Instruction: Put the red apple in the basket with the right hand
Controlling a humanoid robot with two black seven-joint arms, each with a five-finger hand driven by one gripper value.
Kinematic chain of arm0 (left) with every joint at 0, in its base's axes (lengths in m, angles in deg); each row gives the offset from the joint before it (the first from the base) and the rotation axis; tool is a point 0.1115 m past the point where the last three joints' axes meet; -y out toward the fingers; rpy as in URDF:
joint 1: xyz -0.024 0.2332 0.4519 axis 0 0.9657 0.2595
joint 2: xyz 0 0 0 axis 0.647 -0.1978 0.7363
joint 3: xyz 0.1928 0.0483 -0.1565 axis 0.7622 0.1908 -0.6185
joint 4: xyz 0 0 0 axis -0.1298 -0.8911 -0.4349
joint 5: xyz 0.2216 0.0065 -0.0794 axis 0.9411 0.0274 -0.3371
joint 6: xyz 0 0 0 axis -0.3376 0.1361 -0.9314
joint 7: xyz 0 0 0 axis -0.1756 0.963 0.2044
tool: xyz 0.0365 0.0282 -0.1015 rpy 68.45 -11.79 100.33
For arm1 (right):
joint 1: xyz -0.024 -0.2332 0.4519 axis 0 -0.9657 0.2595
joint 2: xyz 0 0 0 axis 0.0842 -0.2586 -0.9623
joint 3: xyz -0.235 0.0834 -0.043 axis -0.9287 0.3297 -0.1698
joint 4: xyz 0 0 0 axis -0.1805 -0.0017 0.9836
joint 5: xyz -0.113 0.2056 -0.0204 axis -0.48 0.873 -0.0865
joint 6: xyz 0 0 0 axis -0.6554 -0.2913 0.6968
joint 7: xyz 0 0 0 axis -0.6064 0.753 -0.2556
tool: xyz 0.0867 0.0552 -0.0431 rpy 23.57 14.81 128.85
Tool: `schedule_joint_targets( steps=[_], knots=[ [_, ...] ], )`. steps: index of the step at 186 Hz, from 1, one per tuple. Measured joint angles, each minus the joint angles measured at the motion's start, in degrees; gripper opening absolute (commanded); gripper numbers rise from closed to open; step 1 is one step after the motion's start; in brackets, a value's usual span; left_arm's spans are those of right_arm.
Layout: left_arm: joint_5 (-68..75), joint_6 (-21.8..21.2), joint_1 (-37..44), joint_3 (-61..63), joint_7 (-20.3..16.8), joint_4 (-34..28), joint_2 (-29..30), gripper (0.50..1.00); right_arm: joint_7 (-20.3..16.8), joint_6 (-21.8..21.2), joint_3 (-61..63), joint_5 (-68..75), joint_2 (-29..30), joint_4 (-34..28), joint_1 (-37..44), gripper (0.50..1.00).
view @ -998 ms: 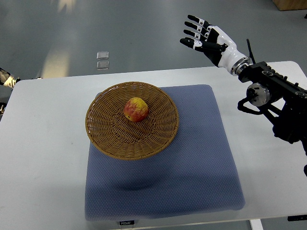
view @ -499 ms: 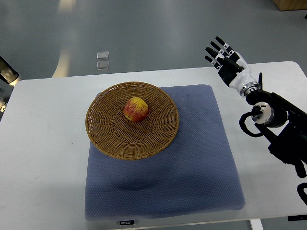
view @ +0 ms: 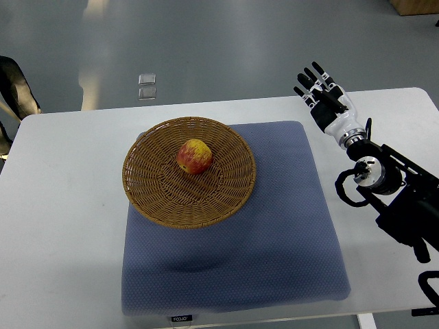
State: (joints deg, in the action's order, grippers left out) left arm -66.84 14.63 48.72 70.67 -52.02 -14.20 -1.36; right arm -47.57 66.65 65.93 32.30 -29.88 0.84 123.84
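Note:
A red and yellow apple (view: 195, 156) lies inside the round wicker basket (view: 154, 199), a little above its middle. The basket rests on the upper left part of a blue-grey mat (view: 274, 247). My right hand (view: 317, 86) is well to the right of the basket, over the table's far right area, fingers spread and pointing away, holding nothing. Its black arm (view: 398, 199) comes in from the right edge. No left arm shows on the table.
The white table (view: 62, 226) carries the mat and basket. A dark shape, possibly a person's part, shows at the left edge (view: 14, 89). Two small clear squares (view: 147, 86) lie on the grey floor beyond the table.
My right hand has drawn back toward the right and nearer, from beyond the table's far edge to over its right side. The apple and basket have not moved. The dark shape at left has shifted.

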Motion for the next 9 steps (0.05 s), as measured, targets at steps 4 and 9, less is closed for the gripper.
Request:
schedule_joint_targets(
  steps=[4, 9],
  knots=[
    [0.0, 0.0, 0.0, 0.0, 0.0, 0.0, 0.0, 1.0, 0.1, 0.0, 0.0, 0.1, 0.0, 0.0, 0.0, 0.915],
    [0.0, 0.0, 0.0, 0.0, 0.0, 0.0, 0.0, 1.0, 0.1, 0.0, 0.0, 0.1, 0.0, 0.0, 0.0, 0.915]
  ],
)
